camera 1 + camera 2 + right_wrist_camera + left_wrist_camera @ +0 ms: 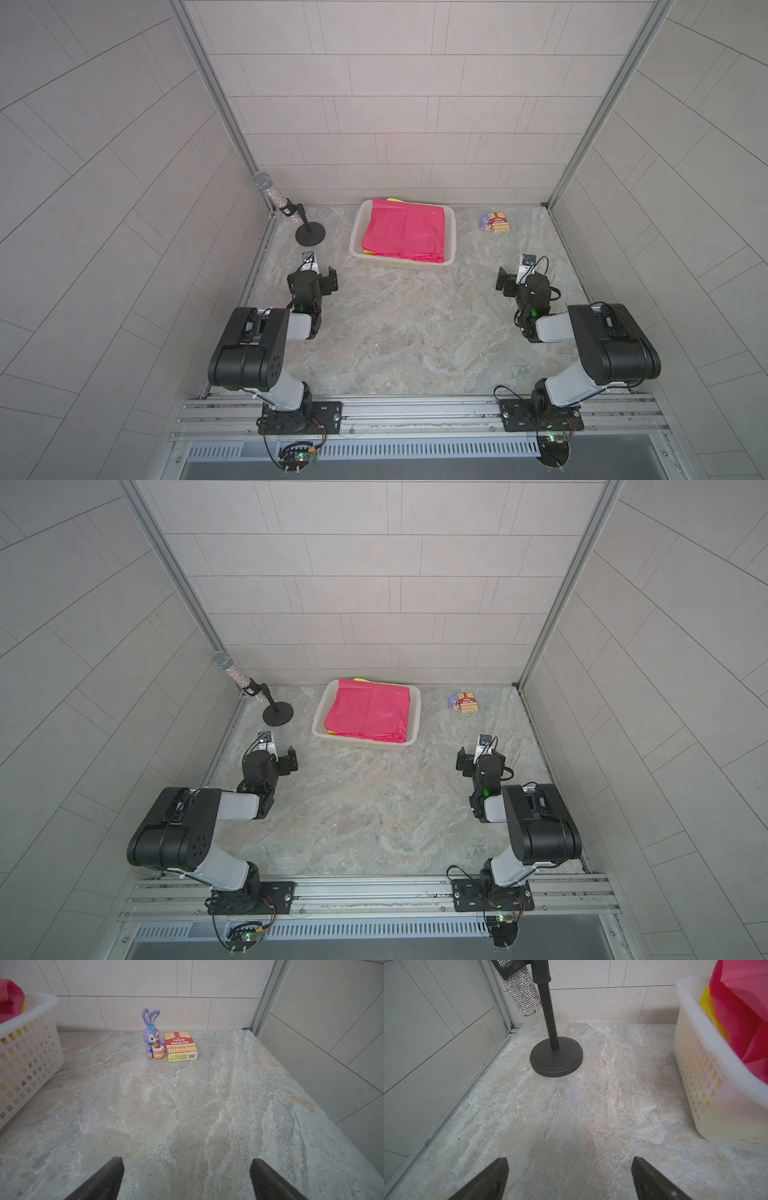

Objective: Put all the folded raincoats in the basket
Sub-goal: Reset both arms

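**Folded raincoat lying in the basket; both hands released and clear**

The folded pink raincoat [404,235] lies flat inside the white perforated basket [356,232], at about 12 o'clock on the marble counter [415,332], close to the back wall. It fills most of the basket's width; its near edge lies against the near rim, while a strip of grid floor shows along the basket's 9 o'clock side. A yellow layer [395,200] shows under the pink at the far rim and at the near left corner; in the left wrist view it also shows through the side holes.

At 10 o'clock of the basket stands a black microphone stand [310,235] on a round base, well apart from the basket wall, carrying a glittered microphone [271,193] tilted toward the corner post. At 2 o'clock of the counter, near the back edge, a purple rabbit figurine [152,1034] stands just beside a red-and-yellow card box [180,1046].

The left hand [570,1178] hovers over bare counter at 7 o'clock of the basket, jaws spread wide, holding nothing. The right hand [187,1178] hovers at 4 o'clock of the basket, jaws likewise spread and holding nothing. Open counter runs between the two hands and from the basket's near rim down to the front rail at 6 o'clock.
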You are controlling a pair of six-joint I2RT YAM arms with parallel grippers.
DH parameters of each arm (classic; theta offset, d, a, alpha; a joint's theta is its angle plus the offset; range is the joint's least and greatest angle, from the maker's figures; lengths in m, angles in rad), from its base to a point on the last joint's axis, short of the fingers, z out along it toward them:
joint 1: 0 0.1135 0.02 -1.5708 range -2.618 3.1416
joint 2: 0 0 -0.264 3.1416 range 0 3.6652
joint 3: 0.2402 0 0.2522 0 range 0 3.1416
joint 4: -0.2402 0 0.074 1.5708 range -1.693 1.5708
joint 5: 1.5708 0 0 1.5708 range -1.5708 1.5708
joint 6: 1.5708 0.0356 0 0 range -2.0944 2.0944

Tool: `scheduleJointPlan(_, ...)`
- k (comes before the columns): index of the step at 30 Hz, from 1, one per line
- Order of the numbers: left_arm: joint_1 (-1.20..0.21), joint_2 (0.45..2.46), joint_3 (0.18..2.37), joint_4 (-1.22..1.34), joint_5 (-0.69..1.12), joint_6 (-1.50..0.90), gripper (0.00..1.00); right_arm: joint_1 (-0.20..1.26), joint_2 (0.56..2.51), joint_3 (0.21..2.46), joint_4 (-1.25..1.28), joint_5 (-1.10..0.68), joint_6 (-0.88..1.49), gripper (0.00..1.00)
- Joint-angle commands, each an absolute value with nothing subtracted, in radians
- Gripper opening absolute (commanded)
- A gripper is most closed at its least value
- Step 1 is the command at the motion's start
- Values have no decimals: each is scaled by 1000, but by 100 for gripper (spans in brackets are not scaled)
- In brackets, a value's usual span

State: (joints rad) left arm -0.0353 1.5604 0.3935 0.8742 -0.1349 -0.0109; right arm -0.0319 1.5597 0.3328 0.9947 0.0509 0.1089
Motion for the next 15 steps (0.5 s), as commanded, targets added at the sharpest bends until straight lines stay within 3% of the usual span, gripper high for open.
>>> scheduleJointPlan(1,-34,1565,408,860,-140,-18,100,-33,1558,342,983,75,120,100)
scheduleJointPlan(15,-34,1570,411,860,-140,-18,100,-32,1559,348,971,74,117,100)
